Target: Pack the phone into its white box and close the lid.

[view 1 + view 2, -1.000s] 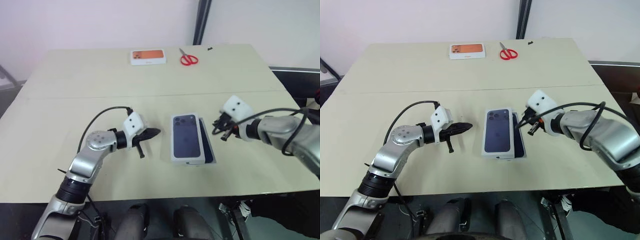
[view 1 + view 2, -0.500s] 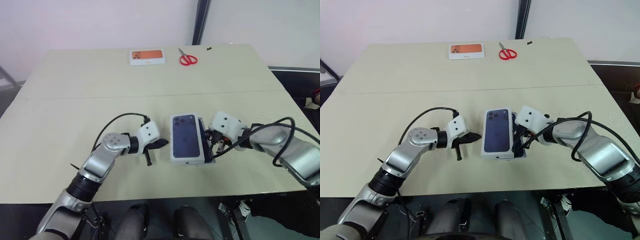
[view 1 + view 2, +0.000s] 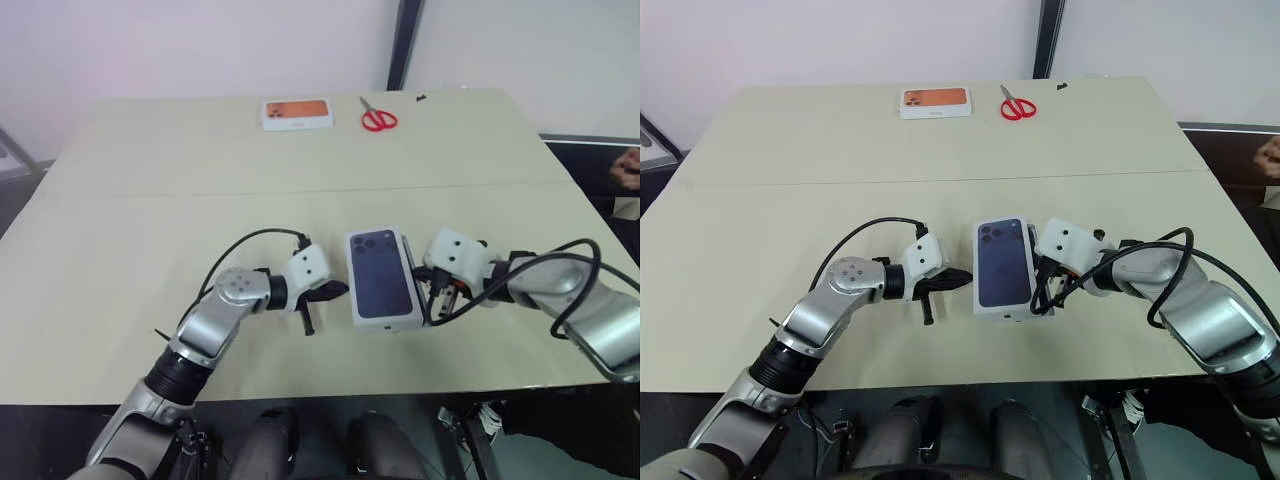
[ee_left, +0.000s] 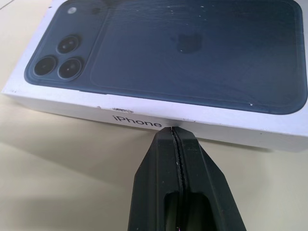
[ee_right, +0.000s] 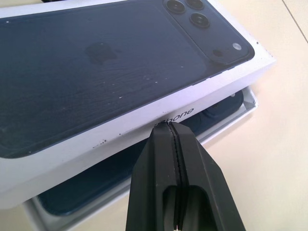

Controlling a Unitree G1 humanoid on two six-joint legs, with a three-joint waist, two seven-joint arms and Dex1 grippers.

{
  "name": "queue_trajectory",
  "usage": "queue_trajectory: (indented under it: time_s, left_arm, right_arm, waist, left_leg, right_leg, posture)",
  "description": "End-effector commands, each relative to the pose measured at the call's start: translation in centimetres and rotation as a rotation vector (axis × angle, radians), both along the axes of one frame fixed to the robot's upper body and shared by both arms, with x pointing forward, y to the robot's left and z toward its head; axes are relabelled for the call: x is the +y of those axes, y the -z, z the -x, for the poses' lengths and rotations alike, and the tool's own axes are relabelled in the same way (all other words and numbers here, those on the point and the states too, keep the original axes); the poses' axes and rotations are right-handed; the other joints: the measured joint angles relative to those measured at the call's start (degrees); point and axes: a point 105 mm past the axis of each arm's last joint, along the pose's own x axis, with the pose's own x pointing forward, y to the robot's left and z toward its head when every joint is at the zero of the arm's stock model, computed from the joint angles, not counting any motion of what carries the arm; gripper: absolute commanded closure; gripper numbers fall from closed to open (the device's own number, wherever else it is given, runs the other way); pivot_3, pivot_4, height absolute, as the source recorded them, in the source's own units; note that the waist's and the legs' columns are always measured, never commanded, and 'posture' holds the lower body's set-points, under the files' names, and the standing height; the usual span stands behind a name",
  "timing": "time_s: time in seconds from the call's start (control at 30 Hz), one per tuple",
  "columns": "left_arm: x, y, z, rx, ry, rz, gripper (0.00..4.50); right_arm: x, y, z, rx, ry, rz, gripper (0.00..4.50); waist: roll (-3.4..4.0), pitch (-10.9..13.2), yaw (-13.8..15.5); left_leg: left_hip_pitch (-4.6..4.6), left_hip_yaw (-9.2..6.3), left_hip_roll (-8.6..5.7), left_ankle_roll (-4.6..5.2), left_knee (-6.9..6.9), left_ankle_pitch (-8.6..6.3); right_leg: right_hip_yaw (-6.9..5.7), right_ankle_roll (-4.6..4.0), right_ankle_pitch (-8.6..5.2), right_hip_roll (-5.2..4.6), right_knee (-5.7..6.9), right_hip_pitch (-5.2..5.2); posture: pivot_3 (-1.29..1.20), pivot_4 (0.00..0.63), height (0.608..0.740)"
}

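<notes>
Presently: left gripper [image 4: 174,132] fingers pressed together, tip at the white lid with navy phone picture [image 3: 381,274], its left side wall. Right gripper [image 5: 169,126] likewise closed, tip against the lid's right wall. Lid sits skewed over shallow white cardboard box [image 5: 226,115] holding dark navy smartphone [image 5: 219,109]. Step: squaring the lid; next, nudge inward, press down. Since a second ago both grippers have closed in from well apart.

Both tools flank the lid [image 3: 381,278]; open table [image 3: 200,170] beyond.
</notes>
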Motion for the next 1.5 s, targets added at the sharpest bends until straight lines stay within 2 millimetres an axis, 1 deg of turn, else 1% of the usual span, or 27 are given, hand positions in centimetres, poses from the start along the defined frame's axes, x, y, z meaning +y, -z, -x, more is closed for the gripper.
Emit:
queue_trajectory:
  time_s: [0.03, 0.2, 0.47, 0.63, 0.83, 1.5]
  left_arm:
    - [-1.5, -2.3, 0.4, -0.067, 0.068, 0.058, 4.50]
    - [-2.1, -2.4, 0.5, -0.074, 0.090, 0.059, 4.50]
    - [-2.8, -2.5, 0.7, -0.075, 0.118, 0.055, 4.50]
    - [-2.8, -2.0, 0.6, -0.077, 0.118, 0.029, 4.50]
    - [-2.9, -1.8, 0.7, -0.076, 0.121, 0.029, 4.50]
    - [-2.8, -1.6, -0.1, -0.073, 0.070, 0.042, 4.50]
  right_arm:
    - [0.6, -1.4, 0.6, -0.045, -0.049, 0.004, 4.48]
    - [-0.5, -0.9, 0.4, -0.038, -0.007, 0.026, 4.48]
    - [-1.1, -0.5, 0.2, -0.029, 0.020, 0.031, 4.48]
    - [-1.3, -0.2, 0.2, -0.026, 0.029, 0.033, 4.48]
    - [-1.6, 0.1, 0.2, -0.022, 0.046, 0.038, 4.48]
    - [-2.4, 0.4, -0.9, -0.045, 0.113, 0.034, 4.48]
  waist:
    - [0.00, 0.0, 0.0]
    - [0.00, 0.0, 0.0]
    - [0.00, 0.0, 0.0]
    - [0.00, 0.0, 0.0]
    - [0.00, 0.0, 0.0]
    - [0.00, 0.0, 0.0]
  left_leg:
    - [0.00, 0.00, 0.00, 0.00, 0.01, 0.00]
    - [0.00, 0.00, 0.00, 0.00, 0.01, 0.00]
    - [0.01, 0.00, 0.00, 0.00, 0.01, 0.00]
    - [0.01, 0.00, 0.00, 0.00, 0.02, 0.00]
    - [0.01, 0.00, -0.01, 0.00, 0.03, 0.00]
    - [0.01, 0.00, -0.01, -0.02, 0.05, 0.01]
  right_leg:
    - [0.00, 0.00, 0.00, 0.00, 0.00, 0.00]
    - [0.00, 0.00, 0.00, 0.00, 0.00, 0.01]
    - [0.00, 0.00, 0.00, 0.00, 0.02, 0.01]
    - [0.00, 0.00, 0.00, 0.00, 0.02, 0.01]
    - [0.00, 0.00, 0.00, 0.00, 0.02, 0.02]
    - [0.00, 0.00, 0.00, 0.00, 0.04, 0.02]
  posture:
    - [0.00, 0.150, 0.740]
    - [0.00, 0.150, 0.740]
    - [0.00, 0.150, 0.740]
    - [0.00, 0.150, 0.740]
    - [0.00, 0.150, 0.740]
    - [0.00, 0.150, 0.740]
